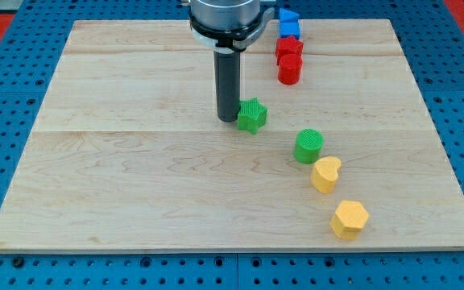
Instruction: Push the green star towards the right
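The green star (252,115) lies on the wooden board (135,177), a little above its middle. My tip (229,119) stands right against the star's left side, touching it or nearly so. The dark rod rises from there to the arm's grey head at the view's top.
A green cylinder (308,146) lies right and below the star. A yellow heart (325,174) and a yellow hexagon (349,219) follow toward the bottom right. Two red blocks (289,60) and blue blocks (288,22) stand at the top, right of the rod.
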Robot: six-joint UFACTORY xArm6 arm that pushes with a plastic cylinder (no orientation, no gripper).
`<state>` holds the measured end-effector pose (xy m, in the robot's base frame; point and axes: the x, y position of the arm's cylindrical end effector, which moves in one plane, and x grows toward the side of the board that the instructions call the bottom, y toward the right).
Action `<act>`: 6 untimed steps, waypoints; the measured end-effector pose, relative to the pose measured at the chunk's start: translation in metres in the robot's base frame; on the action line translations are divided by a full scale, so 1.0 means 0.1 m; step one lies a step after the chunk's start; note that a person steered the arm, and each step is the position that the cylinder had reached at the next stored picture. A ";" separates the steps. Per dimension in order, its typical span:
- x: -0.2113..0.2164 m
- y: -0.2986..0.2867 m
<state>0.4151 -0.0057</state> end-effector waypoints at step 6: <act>0.08 0.64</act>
